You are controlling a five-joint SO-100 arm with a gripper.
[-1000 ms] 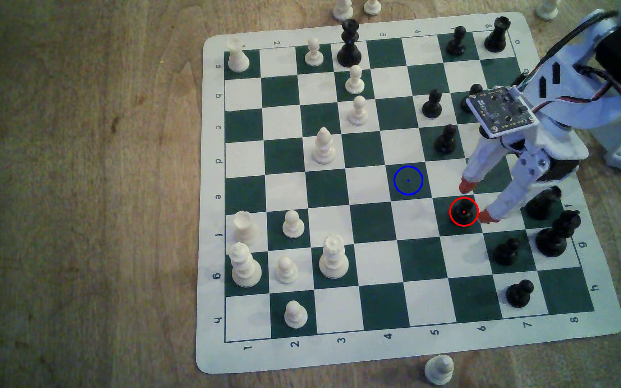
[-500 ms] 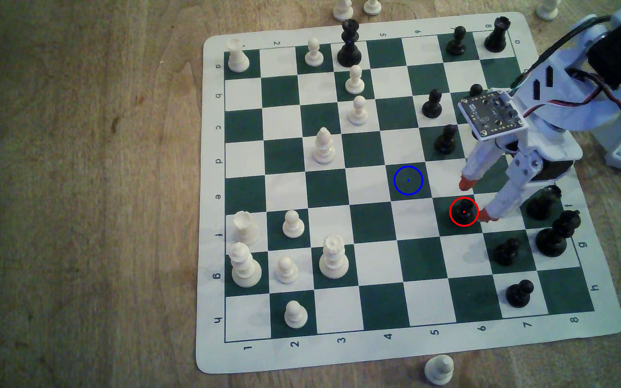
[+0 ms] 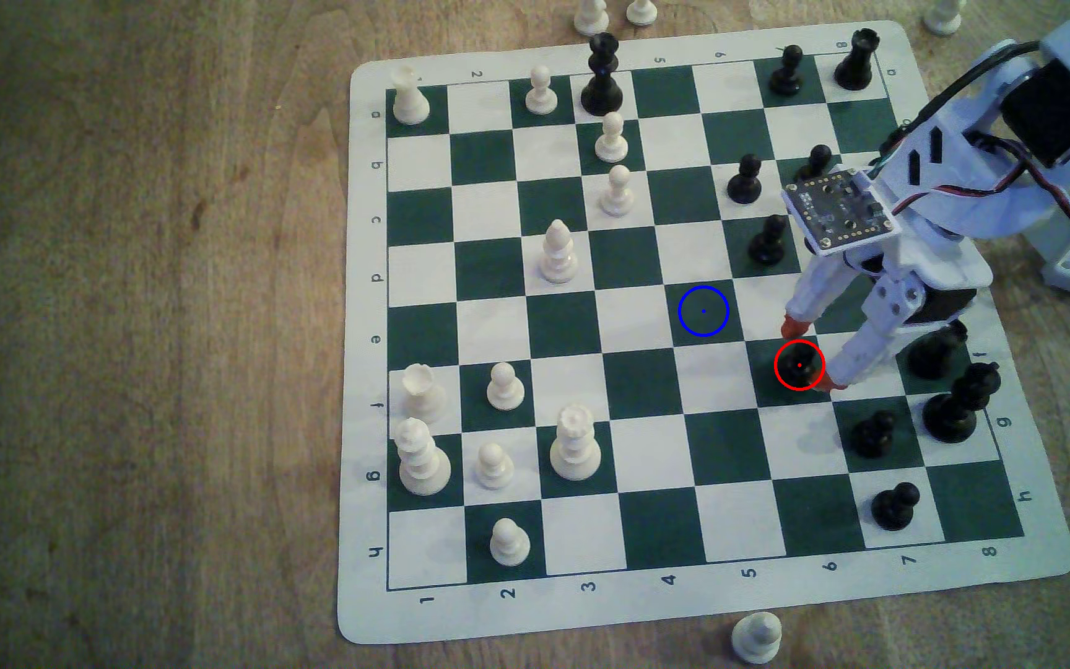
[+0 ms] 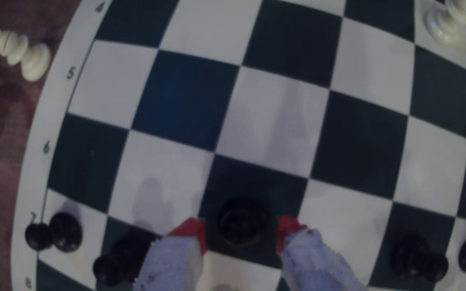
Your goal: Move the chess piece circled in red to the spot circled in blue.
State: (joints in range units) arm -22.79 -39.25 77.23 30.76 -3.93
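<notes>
Gripper (image 3: 810, 357) lowered over the chess piece (image 3: 799, 365), jaws spread apart, one red-tipped finger on each side of the pawn and a gap visible on both sides in the wrist view; nothing clasped. Gripper (image 4: 241, 233) seen from the wrist straddling the chess piece (image 4: 243, 221), fingertips (image 4: 194, 230) level with the pawn's head, not touching it.

Chess piece upright on a dark green square of the chessboard (image 3: 378, 617), inside the red ring. Spot (image 3: 703, 311) one square diagonally from the chess piece, up and toward the exterior view's left, bare, ringed in blue with a centre dot.

Black pawn (image 3: 768, 241) beyond the chess piece, further up the board. Tall black pieces (image 3: 960, 405) just past the chess piece toward the exterior view's right. White bishop (image 3: 756, 637) off the board, below the chess piece on the wooden table (image 3: 133, 321).
</notes>
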